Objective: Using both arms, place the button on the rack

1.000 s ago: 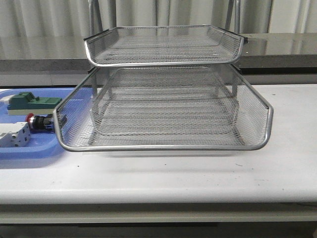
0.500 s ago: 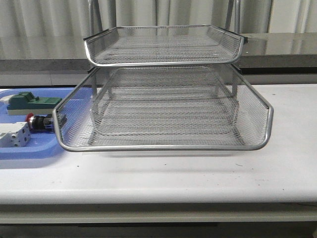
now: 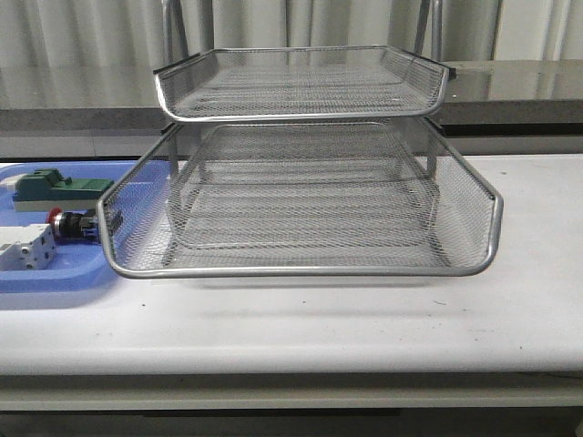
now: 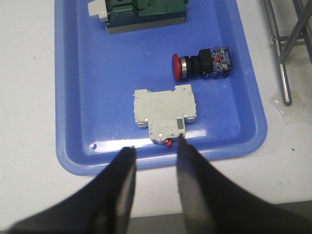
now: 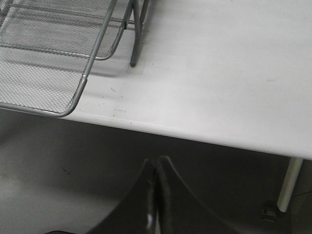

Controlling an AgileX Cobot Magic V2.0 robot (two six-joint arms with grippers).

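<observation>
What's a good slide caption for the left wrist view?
Open left gripper above blue tray holding the button, green block and white-grey block.

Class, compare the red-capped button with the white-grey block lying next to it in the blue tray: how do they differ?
The button has a round red cap and a dark body; the white-grey block is pale and boxy. The button is the smaller of the two. The block lies nearer the open left gripper. Both rest in the blue tray, untouched.

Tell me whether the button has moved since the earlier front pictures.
No. In the front view the button lies in the blue tray just left of the rack rim, between the green block and the white-grey block, as before.
</observation>
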